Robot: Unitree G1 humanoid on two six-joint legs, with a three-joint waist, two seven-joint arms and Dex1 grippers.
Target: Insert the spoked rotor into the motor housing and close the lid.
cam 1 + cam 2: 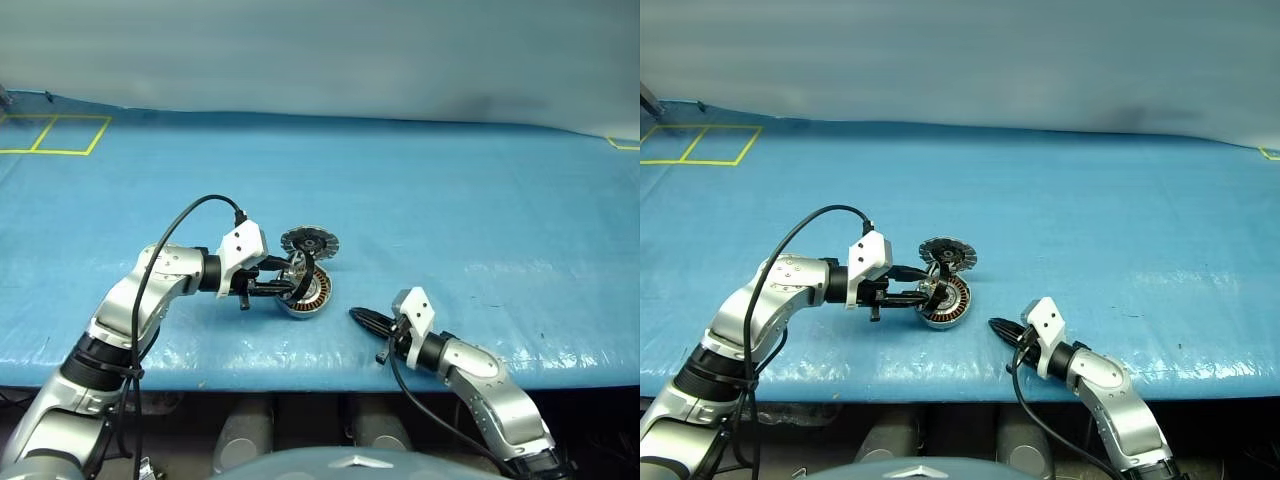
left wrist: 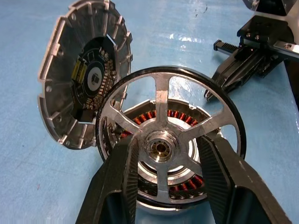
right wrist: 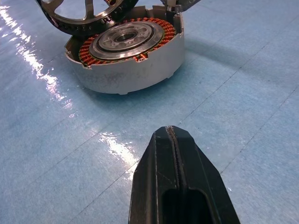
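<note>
My left gripper (image 1: 282, 284) is shut on the spoked rotor (image 2: 159, 93), a black-rimmed wheel with silver spokes, with one finger (image 2: 122, 173) on each side of its hub. The rotor hangs tilted just over the motor housing (image 1: 314, 298), whose copper windings (image 2: 180, 116) show through the spokes. Whether the rotor touches the housing I cannot tell. The lid (image 1: 309, 241) stands swung open behind the housing, its ribbed inner face (image 2: 79, 84) showing. My right gripper (image 1: 362, 318) is shut and holds nothing, low over the table a short way right of the housing (image 3: 131, 70).
Everything sits on a blue table cover (image 1: 450, 220). Its front edge (image 1: 320, 385) runs below both grippers. Yellow tape squares (image 1: 55, 135) mark the far left corner. A black cable (image 1: 190, 210) loops above my left forearm.
</note>
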